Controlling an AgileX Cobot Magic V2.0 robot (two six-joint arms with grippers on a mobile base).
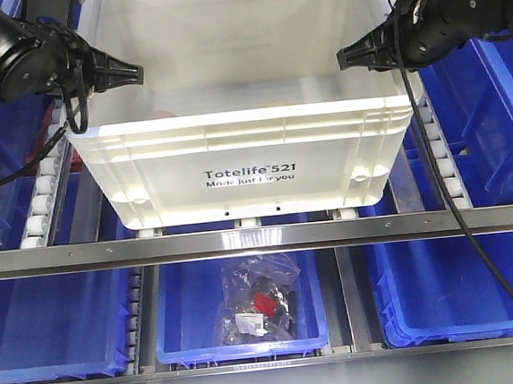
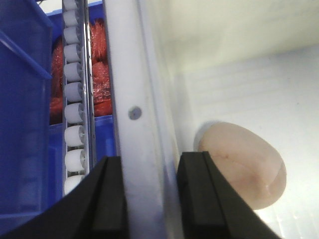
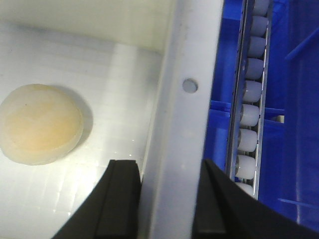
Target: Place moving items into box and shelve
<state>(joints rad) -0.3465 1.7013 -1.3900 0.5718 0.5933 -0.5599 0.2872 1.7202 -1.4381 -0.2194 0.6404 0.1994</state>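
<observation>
Roller shelf (image 1: 41, 197), blue bins (image 1: 239, 306) beneath, white box (image 1: 249, 152), possibly gripped.

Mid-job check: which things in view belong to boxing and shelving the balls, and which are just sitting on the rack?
Part of the job:
- white tote, each side rim between a gripper's fingers
- pinkish ball, in the tote
- pale yellow ball, in the tote
- left gripper
- right gripper

Just lying about:
- blue bins
- bagged parts in the middle bin
- red items in a bin
</observation>
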